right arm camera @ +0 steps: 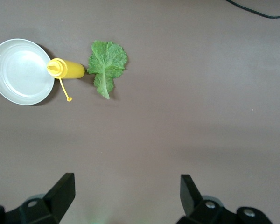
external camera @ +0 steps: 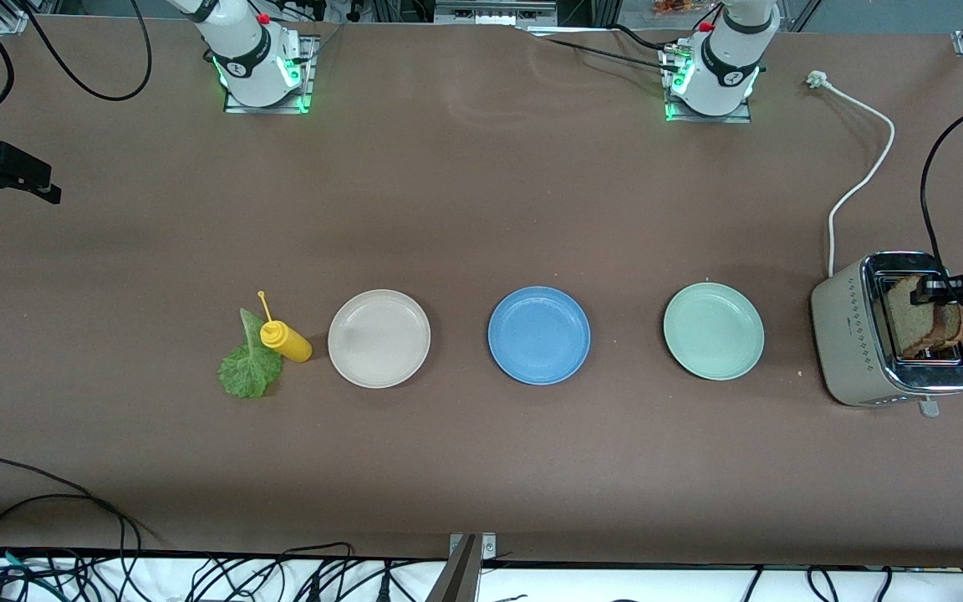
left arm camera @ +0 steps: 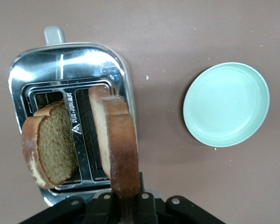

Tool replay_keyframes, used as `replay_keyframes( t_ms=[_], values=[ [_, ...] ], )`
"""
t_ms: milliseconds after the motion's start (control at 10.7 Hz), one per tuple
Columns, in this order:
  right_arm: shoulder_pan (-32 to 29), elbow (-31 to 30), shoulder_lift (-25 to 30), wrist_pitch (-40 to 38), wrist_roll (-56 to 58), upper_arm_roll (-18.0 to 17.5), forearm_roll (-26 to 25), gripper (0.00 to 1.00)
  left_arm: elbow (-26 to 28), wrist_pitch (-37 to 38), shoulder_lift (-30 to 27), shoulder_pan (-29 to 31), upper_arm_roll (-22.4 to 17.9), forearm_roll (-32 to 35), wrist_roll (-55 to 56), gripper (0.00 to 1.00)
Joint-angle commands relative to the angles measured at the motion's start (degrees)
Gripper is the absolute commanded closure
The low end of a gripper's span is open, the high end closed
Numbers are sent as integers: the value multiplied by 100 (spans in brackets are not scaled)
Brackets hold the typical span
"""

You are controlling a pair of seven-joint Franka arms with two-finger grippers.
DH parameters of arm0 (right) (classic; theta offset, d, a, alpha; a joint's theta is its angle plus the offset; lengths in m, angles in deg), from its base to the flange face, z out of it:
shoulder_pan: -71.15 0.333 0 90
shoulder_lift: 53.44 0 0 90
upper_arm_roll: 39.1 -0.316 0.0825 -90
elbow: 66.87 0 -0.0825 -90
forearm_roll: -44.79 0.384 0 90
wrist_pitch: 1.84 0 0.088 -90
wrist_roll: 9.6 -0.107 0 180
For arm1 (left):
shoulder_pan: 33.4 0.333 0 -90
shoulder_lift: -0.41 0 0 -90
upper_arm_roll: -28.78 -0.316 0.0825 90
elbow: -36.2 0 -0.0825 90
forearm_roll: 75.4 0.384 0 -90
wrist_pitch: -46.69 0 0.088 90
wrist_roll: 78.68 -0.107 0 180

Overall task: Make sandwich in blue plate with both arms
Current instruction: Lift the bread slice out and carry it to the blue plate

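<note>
The blue plate lies bare in the middle of the table. Two brown bread slices stand up out of a silver toaster at the left arm's end. My left gripper is shut on the crust of one bread slice, the one in the slot nearer the pale green plate. The other slice leans in the second slot. A green lettuce leaf lies flat toward the right arm's end. My right gripper hangs open and holds nothing, above bare table.
A pale green plate sits between the toaster and the blue plate. A beige-white plate has a yellow squeeze bottle lying beside it, touching the lettuce. A white power cord trails from the toaster.
</note>
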Motion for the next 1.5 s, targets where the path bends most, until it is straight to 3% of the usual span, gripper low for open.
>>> replay_keyframes(
  t_ms=[0,563,751,1032,1408],
  values=[
    [0,109,-37,-131,104,18,81,0,-26,232,-458,-17,553,420,-109,100],
    [8,109,-37,-131,104,1,81,0,-79,637,-232,-157,1916,263,-56,100],
    [8,109,-37,-131,104,1,81,0,-88,628,181,-482,1927,-611,136,100],
    [8,109,-37,-140,113,1,81,0,-105,523,1304,-903,1927,-2228,463,100],
    [0,109,-37,-140,113,9,81,0,-123,-1099,2307,-1633,1918,-3242,384,100]
  ],
)
